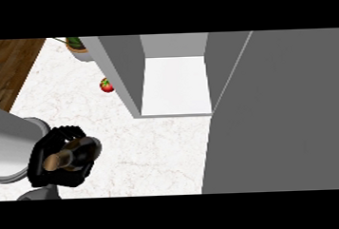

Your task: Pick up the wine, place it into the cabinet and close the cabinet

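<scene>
The wine bottle [70, 155] is seen from above at the lower left, dark with a brownish top. My left hand [41, 161] is curled round it, and the grey forearm comes in from the bottom edge. The bottle's lower part is hidden by the hand. The cabinet [175, 85] stands open at the upper middle, showing a pale bare shelf between grey side walls. Its grey door [284, 112] is swung out and fills the right side of the view. The bottle is left of and nearer than the cabinet opening. My right hand does not show.
A small red fruit [106, 86] lies on the white marble counter [145, 155] just left of the cabinet's left wall. A potted plant [79, 47] stands at the back left. A brown wooden surface [9, 65] borders the counter's left edge.
</scene>
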Robot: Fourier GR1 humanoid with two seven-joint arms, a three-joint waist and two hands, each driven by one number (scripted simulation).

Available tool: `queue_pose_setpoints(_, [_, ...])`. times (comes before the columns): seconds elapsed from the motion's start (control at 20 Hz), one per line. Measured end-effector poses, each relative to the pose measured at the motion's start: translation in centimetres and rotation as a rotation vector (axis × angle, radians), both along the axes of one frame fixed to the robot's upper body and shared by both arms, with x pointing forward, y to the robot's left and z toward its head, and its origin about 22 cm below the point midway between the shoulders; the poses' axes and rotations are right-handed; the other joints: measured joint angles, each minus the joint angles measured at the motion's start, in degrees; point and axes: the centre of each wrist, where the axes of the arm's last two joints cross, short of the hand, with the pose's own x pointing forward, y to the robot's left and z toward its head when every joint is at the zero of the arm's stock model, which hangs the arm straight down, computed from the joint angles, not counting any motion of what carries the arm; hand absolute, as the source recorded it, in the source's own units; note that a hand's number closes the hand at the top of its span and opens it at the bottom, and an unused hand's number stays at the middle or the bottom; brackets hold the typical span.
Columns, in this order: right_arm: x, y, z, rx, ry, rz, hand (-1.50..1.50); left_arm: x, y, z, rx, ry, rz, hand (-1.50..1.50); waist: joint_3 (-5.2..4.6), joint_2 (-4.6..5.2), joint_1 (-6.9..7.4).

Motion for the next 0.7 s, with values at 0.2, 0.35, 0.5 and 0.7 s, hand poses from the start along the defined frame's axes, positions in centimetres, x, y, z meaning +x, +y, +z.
queue_pose_setpoints(0.2, [0.0, -0.3, -0.2, -0.003, -0.002, -0.01, -1.5, -0.1, -1.8, 2.8, -0.044, -0.017, -0.043, 1.5, 0.02, -0.01, 0.07])
queue_pose_setpoints(0.35, [0.1, -0.1, -0.1, 0.004, -0.004, -0.009, -1.5, 0.0, -3.3, 5.2, -0.062, -0.013, -0.083, 1.5, 0.01, -0.01, 0.06])
queue_pose_setpoints(0.5, [0.1, -0.1, 0.1, 0.001, 0.002, -0.012, -1.5, -0.4, -4.6, 7.7, -0.06, -0.015, -0.107, 1.5, 0.01, 0.0, 0.07])
queue_pose_setpoints(0.7, [0.3, 0.1, 0.0, 0.009, -0.01, -0.004, -1.5, -0.2, -7.3, 10.3, -0.042, -0.016, -0.126, 1.5, 0.0, 0.08, -0.03])
